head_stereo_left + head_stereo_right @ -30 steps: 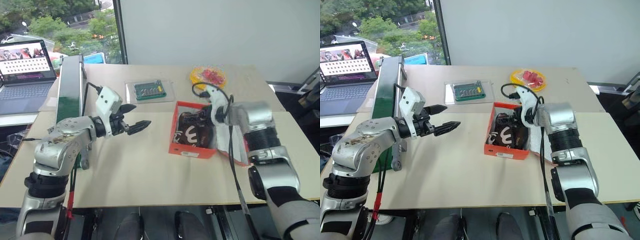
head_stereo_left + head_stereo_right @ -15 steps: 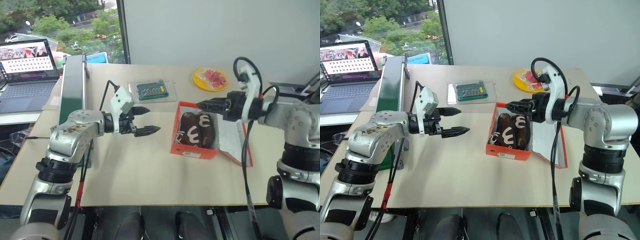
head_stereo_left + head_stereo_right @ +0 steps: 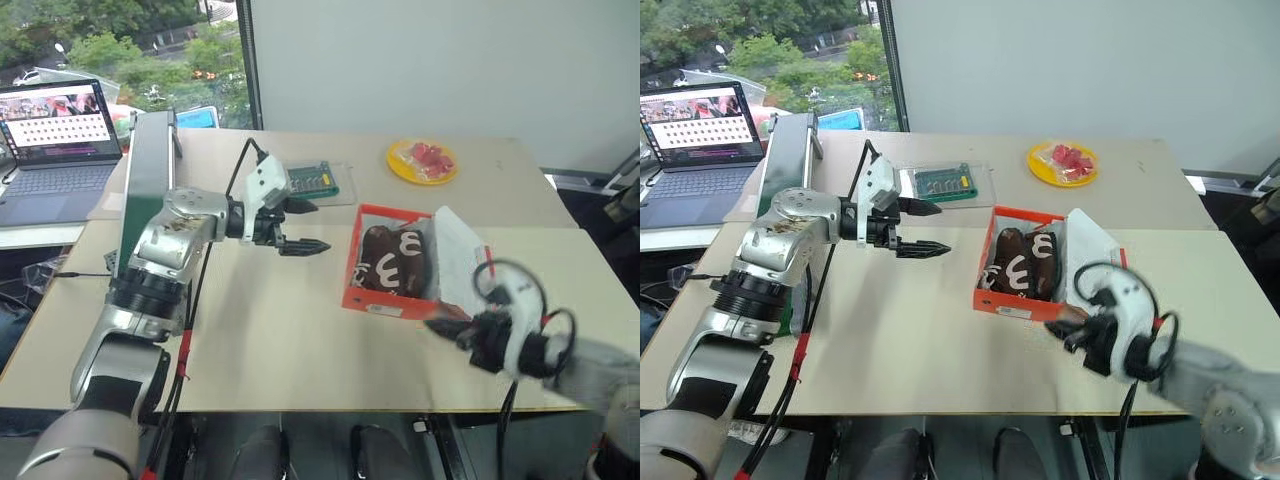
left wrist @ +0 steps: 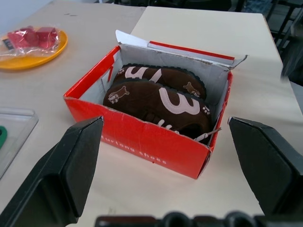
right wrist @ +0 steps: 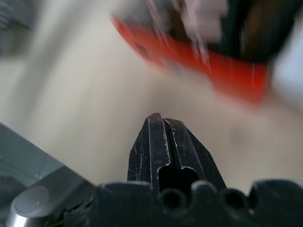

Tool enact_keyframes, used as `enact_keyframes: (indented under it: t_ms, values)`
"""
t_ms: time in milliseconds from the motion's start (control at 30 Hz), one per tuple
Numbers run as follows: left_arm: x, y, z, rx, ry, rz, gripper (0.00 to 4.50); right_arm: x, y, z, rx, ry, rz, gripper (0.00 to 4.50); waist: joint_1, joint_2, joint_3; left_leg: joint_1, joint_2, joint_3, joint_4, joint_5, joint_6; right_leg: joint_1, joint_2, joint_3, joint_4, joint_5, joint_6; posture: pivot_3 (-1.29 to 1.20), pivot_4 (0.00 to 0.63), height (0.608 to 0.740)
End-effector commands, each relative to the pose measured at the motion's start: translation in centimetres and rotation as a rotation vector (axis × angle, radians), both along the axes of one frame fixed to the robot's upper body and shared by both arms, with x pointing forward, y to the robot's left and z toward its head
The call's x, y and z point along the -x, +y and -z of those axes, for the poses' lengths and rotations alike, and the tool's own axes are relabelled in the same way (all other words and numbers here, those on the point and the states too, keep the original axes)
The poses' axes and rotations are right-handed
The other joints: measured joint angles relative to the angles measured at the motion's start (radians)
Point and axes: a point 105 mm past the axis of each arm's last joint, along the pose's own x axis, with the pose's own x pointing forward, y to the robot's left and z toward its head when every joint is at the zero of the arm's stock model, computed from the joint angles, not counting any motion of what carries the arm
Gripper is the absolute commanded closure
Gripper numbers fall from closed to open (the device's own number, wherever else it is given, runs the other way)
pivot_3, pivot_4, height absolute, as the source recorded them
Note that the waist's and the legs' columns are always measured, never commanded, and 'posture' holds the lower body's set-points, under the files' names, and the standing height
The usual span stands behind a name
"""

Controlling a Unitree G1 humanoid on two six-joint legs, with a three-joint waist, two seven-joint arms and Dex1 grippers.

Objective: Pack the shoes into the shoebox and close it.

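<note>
Shoebox (image 3: 385, 290) sits open on a beige table (image 3: 260, 340) by a window (image 3: 120, 50); left fingers (image 3: 305, 226) apart, right fingers (image 5: 163, 146) together.

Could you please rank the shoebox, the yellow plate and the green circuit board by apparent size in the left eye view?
1. shoebox, clearly largest
2. yellow plate and green circuit board: look alike, and both lie farther from the camera, so unranked

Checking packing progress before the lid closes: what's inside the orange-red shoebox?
Inside the shoebox lie both dark brown shoes, side by side, against its white walls. The box floor beneath them is covered.
</note>
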Motion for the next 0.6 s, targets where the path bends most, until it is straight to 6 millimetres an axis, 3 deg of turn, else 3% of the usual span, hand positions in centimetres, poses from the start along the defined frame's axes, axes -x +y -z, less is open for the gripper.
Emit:
enact_keyframes:
  t_ms: [33, 200, 400, 533, 600]
  values:
    - [0.0, -0.6, -1.6, -0.016, -0.078, 0.028, 0.0, -1.2, -1.4, 1.3, 0.066, -0.033, 0.108, 4.45, -0.003, 0.0, 0.0, 0.0, -0.001, 0.0, 0.0, 0.0, 0.0, 0.0, 0.0, 0.001, 0.0, 0.0, 0.001, 0.0, 0.15, 0.74]
    - [-0.9, 0.4, -1.8, -0.021, -0.118, -0.067, 0.0, -2.8, -3.9, 3.6, 0.093, -0.035, 0.271, 4.45, -0.005, 0.0, 0.0, 0.001, 0.0, 0.0, 0.001, 0.0, 0.001, 0.0, 0.0, 0.001, -0.001, -0.001, 0.001, 0.0, 0.15, 0.74]
    - [-0.6, 1.1, -2.1, -0.003, -0.125, -0.113, 0.0, -5.3, -8.9, 6.6, 0.074, -0.127, 0.513, 4.45, -0.008, 0.0, 0.0, 0.001, -0.001, 0.0, 0.001, -0.001, 0.001, 0.0, 0.0, 0.001, 0.0, -0.001, 0.001, 0.0, 0.15, 0.74]
    - [-0.6, 1.6, -2.3, -0.005, -0.128, -0.133, 0.0, -6.4, -10.5, 6.6, -0.101, -0.211, 0.641, 4.45, -0.01, 0.0, 0.0, 0.002, 0.0, 0.0, 0.001, -0.001, 0.001, 0.002, 0.0, 0.001, -0.001, -0.001, 0.001, 0.0, 0.15, 0.74]
    - [-0.4, 1.7, -2.3, -0.004, -0.128, -0.133, 0.0, -7.0, -11.1, 5.4, -0.253, -0.285, 0.722, 4.45, -0.01, 0.0, 0.0, 0.004, 0.0, 0.0, 0.001, -0.001, 0.001, 0.003, 0.0, 0.001, 0.0, -0.001, 0.001, 0.0, 0.15, 0.74]
